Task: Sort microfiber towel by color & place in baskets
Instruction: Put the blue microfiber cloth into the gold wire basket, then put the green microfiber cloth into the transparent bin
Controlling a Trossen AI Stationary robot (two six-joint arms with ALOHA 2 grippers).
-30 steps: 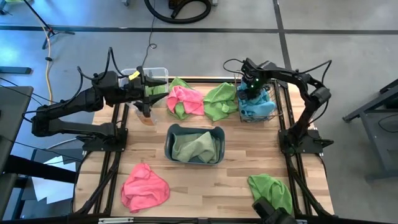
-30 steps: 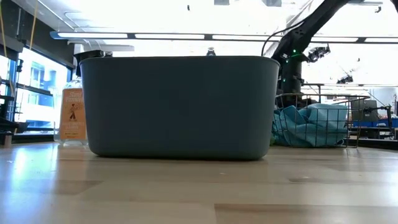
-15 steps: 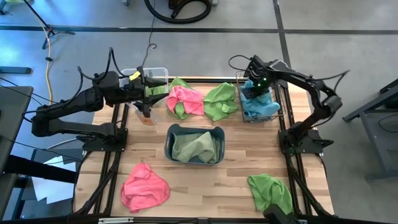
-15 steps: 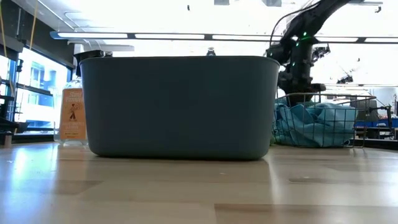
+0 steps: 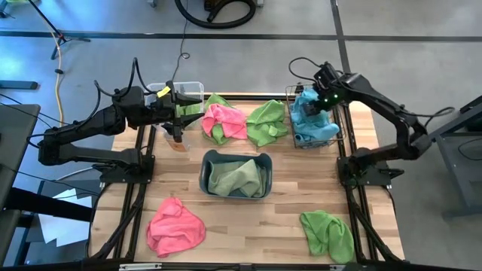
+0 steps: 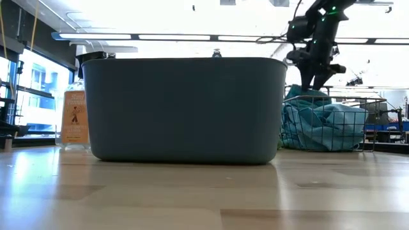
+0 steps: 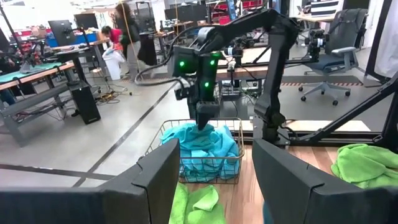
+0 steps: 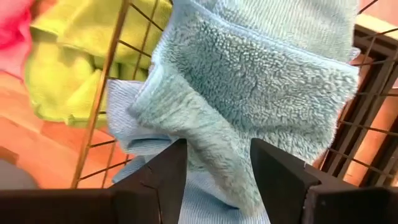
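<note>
A blue towel lies heaped in the dark wire-mesh basket at the far right. My right gripper hangs over it, pointing steeply down and open. A raised fold of the towel stands between its fingers. My left gripper is open, level and holds nothing; it is at the far left by the clear bin. The grey-blue tub at the table's middle holds a green towel. My right gripper comes at the blue towel from above, its open fingers on either side of a raised fold at the heap's top. Whether they touch the fold, I cannot tell. The rest of the towel lies in the wire basket.
A pink towel and a green one lie between bin and wire basket. Another pink towel lies near left, another green one near right. A bottle with an orange label stands by the left gripper.
My right gripper has risen out of the wire basket and drawn back toward the table's far right corner, tipping more steeply down. The blue towel's heap stands higher in the basket than before, with a peak under the fingers.
</note>
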